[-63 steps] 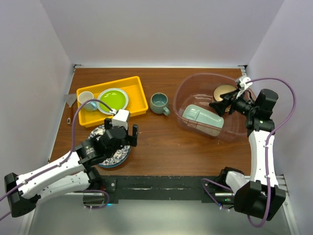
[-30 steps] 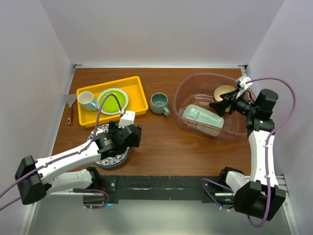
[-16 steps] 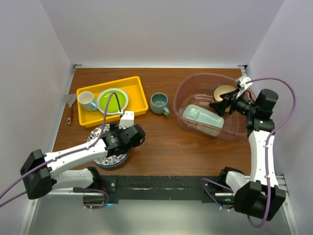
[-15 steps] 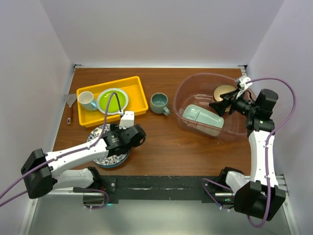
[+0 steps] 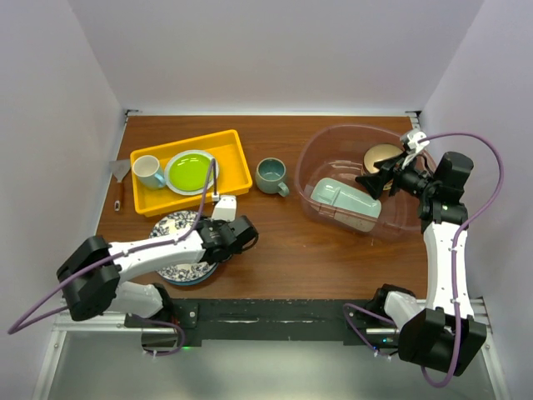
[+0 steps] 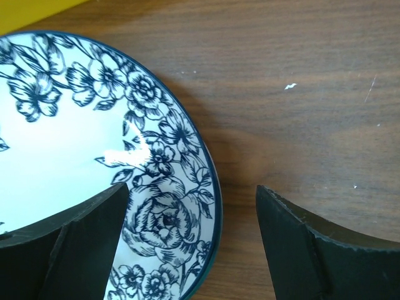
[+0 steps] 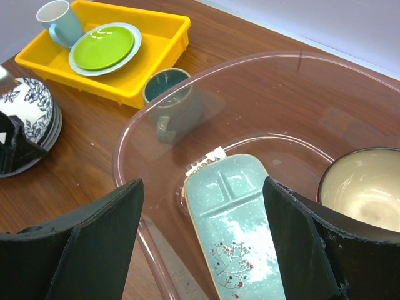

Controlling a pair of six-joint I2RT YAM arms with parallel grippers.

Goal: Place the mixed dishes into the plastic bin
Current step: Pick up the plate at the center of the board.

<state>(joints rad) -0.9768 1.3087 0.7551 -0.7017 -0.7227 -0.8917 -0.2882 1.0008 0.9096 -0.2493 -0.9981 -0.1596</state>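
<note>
A blue-patterned plate (image 5: 176, 230) (image 6: 75, 137) tops a small stack at the front left. My left gripper (image 5: 239, 237) (image 6: 194, 244) is open and low over the plate's right rim, with one finger above the plate and the other above bare wood. The plastic bin (image 5: 310, 150) (image 7: 300, 55) stands at the right and holds the mint-green tray (image 5: 344, 202) (image 7: 240, 231) and the tan bowl (image 5: 381, 156) (image 7: 365, 187). Over the bin hovers my right gripper (image 5: 375, 179) (image 7: 203, 244), open and empty. The grey-green mug (image 5: 271, 175) (image 7: 164, 84) sits on the table just left of the bin.
A yellow tray (image 5: 229, 150) at the back left holds a green plate (image 5: 191, 171) and a pale cup (image 5: 147, 171). A small scraper (image 5: 121, 177) lies left of it. White walls close in the table on three sides.
My left gripper has come down low over the patterned plate's right rim, and its jaws have narrowed a little. The right arm has stayed still.
</note>
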